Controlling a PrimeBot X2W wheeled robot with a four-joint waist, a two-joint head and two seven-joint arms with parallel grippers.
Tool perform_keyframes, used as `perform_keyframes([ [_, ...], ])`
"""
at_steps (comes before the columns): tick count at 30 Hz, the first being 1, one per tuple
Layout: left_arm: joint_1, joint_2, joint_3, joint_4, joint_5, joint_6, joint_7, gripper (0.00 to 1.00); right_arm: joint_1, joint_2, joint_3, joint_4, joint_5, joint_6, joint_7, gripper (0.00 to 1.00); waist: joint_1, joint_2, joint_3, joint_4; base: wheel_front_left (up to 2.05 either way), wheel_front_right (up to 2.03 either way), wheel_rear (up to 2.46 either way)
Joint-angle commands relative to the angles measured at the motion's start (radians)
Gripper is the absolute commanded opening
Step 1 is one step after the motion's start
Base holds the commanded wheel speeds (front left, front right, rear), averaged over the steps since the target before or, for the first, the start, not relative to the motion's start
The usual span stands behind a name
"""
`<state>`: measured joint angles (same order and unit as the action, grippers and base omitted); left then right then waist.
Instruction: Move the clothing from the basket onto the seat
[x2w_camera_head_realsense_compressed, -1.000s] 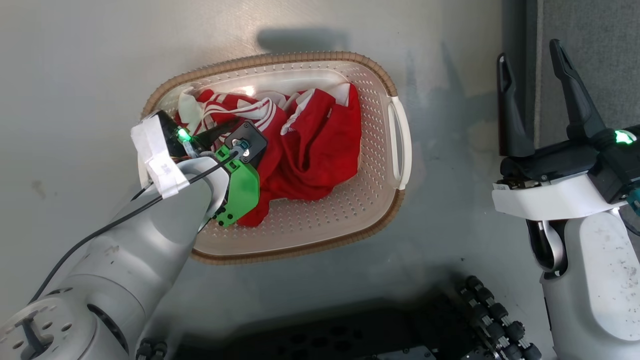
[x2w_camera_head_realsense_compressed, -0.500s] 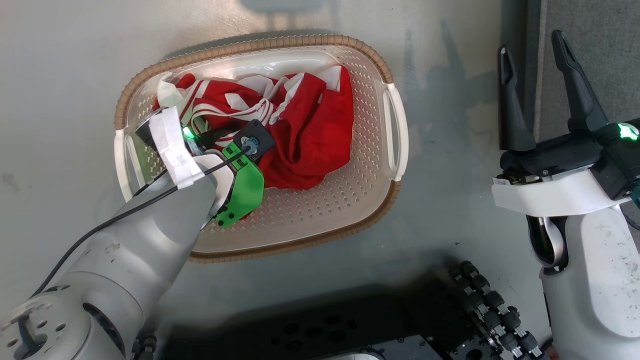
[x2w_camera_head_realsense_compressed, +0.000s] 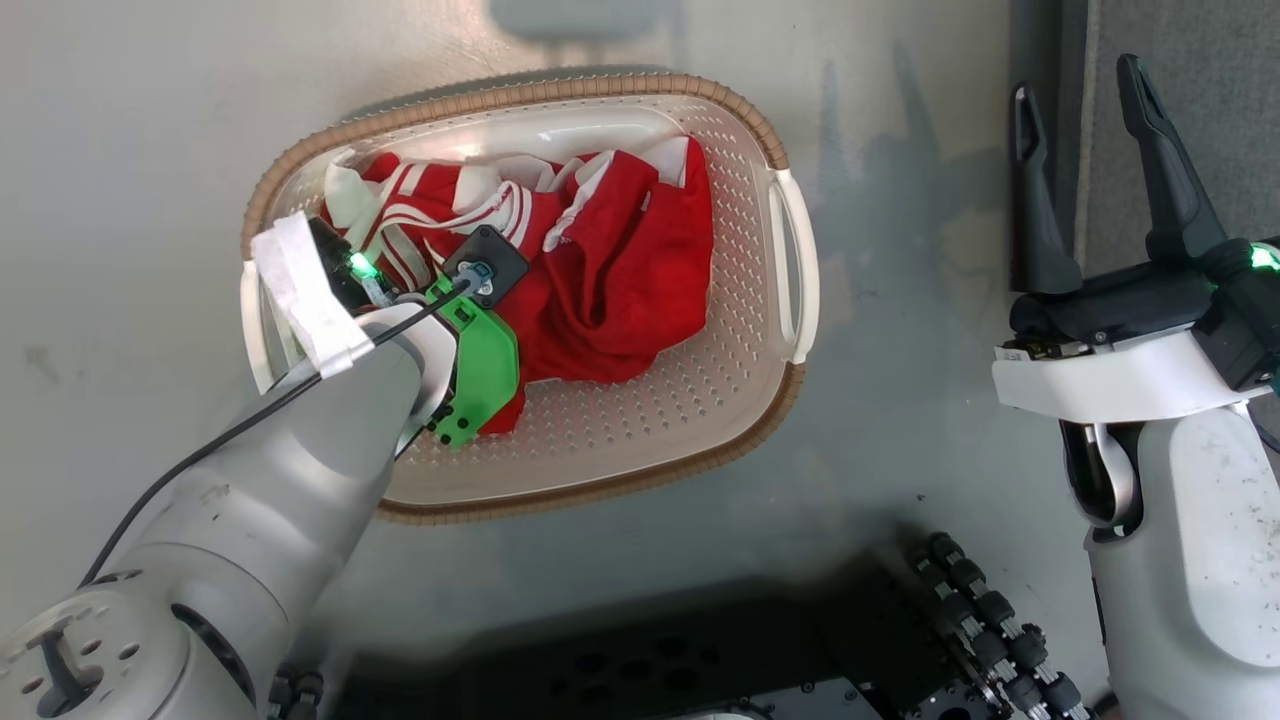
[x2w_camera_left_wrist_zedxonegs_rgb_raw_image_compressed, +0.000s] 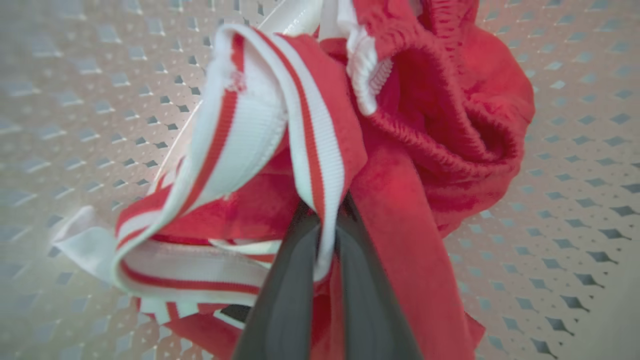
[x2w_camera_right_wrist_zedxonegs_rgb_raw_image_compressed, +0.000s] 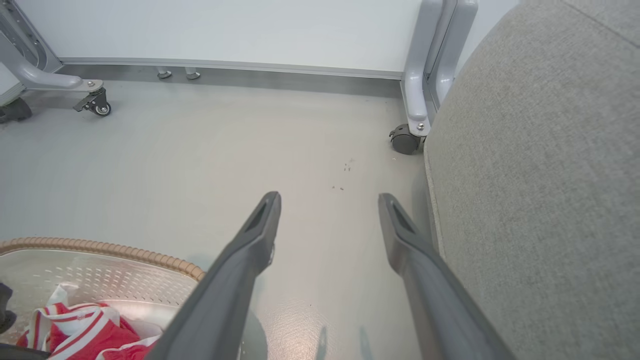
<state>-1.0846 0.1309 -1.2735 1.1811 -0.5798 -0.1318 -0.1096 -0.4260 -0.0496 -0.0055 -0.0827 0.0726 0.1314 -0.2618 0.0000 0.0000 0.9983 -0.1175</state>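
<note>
**Now the Left Fingers Are Holding the Red Clothing, and the Seat Is Waiting Far to the Right**

The left fingers (x2w_camera_left_wrist_zedxonegs_rgb_raw_image_compressed: 295, 280) are squeezing close together on the clothing (x2w_camera_head_realsense_compressed: 620, 260). In the left wrist view a white and red striped band (x2w_camera_left_wrist_zedxonegs_rgb_raw_image_compressed: 320, 165) is running down between them, so they are holding the cloth by its trim.

In the head view the clothing is lying inside the basket (x2w_camera_head_realsense_compressed: 650, 430), in the upper middle of the frame. The bundle is stretching from left to right, and the left fingers are gripping it at its left end. The basket is sitting on the floor (x2w_camera_head_realsense_compressed: 150, 150).

The seat (x2w_camera_head_realsense_compressed: 1240, 100) is showing at the upper right edge of the frame, well apart from the basket. So the clothing is probably needing a lift up out of the basket and then a long trip to the right.

The right fingers (x2w_camera_head_realsense_compressed: 1040, 230) are standing wide apart and holding nothing. They are hanging just beside the seat, much nearer to it than the left fingers. But the left fingers are the ones with the cloth.
</note>
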Motion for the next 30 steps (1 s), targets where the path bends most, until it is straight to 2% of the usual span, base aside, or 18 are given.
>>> perform_keyframes([
  [1,0.005,-0.003,0.005,0.011,-0.024,0.002,-0.018,0.0,-0.003,-0.002,-0.004,0.006,0.006,-0.001,-0.005,1.0,0.0,0.0,-0.029,0.014,0.0,0.0,0.0],
  [7,0.064,-0.028,0.057,0.043,-0.108,0.002,-0.103,0.0,0.021,-0.002,0.002,0.026,0.005,-0.001,-0.005,1.0,0.0,0.0,-0.117,0.042,0.0,0.0,0.0],
  [14,0.154,-0.036,0.088,0.038,-0.136,0.007,-0.154,0.0,0.057,-0.006,0.012,0.06,0.009,-0.001,-0.005,1.0,0.0,0.0,-0.264,0.065,0.0,0.0,0.0],
  [20,0.24,-0.007,0.158,-0.104,-0.103,0.051,-0.156,0.0,0.108,-0.005,0.016,0.09,0.014,-0.001,-0.005,1.0,0.0,0.0,-0.405,0.086,0.0,0.0,0.0],
  [30,0.444,0.052,0.342,-0.368,0.006,0.121,-0.156,0.0,0.207,-0.003,0.051,0.142,0.025,-0.001,-0.005,1.0,0.0,0.0,-0.648,0.087,0.0,0.0,0.0],
])
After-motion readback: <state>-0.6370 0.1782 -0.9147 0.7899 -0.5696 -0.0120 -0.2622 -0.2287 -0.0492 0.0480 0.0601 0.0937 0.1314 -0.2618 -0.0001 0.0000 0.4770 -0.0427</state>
